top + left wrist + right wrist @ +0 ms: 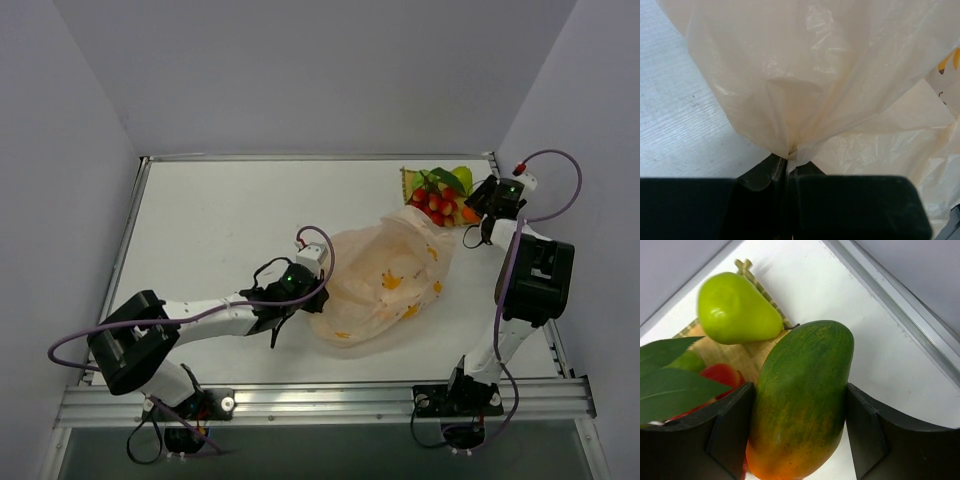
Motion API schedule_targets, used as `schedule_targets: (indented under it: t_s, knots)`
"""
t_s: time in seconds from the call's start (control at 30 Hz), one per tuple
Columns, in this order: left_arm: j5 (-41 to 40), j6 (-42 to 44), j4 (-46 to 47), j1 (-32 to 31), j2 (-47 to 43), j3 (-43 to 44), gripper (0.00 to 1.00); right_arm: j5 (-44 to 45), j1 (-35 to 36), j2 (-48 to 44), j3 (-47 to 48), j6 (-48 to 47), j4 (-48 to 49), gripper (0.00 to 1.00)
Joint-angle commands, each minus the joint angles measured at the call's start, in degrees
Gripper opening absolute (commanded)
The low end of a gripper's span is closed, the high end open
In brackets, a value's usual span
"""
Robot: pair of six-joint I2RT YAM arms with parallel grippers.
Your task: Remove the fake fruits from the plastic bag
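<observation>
Lower centre of top view: plastic bag [385,280] lying crumpled on white table [230,220], pale peach and see-through, with yellow-orange printed marks too small to read as writing. At bag's left edge, left gripper [315,292], arm reaching in from lower left. In left wrist view, left gripper [788,167] with jaws pressed together, pinching a gathered fold of plastic bag [830,85] at bottom centre, film fanning up across the frame; part of a yellow mark at right edge, not legible. Upper right of top view: woven mat [408,180] near table's far corner, carrying red berries [435,203] and yellow-green pear [460,178], all outside the bag and just past its upper right end. Right gripper [478,207] beside the mat on its right. In right wrist view, right gripper [800,410] with jaws set wide, closed against both sides of green-orange fruit [800,400], upright, green on top, orange at the bottom. Behind it at upper left, yellow-green pear [737,310] on woven mat [740,355]; red berries [720,375] and green leaf [670,375] at left edge. No brand or label readable anywhere.
</observation>
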Motion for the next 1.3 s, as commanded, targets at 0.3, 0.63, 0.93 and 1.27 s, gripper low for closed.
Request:
schedule_targets:
  t_s: [0.3, 0.63, 0.93, 1.27]
  knots:
    - [1.1, 1.9, 4.3, 0.5, -2.2, 1.8, 0.02, -6.7, 0.2, 8.3, 5.3, 0.9, 6.4, 0.39]
    - [2.4, 0.8, 7.1, 0.4, 0.0, 2.1, 0.02, -3.2, 2.2, 6.0, 4.2, 2.7, 2.4, 0.74]
    - [4.1, 0.8, 7.2, 0.1, 0.9, 3.6, 0.02, 3.1, 1.7, -6.1, -1.0, 7.5, -2.9, 0.96]
    - [2.9, 4.6, 4.5, -8.0, 10.6, 16.0, 0.02, 8.4, 0.2, -34.9, -8.6, 12.5, -13.4, 1.0]
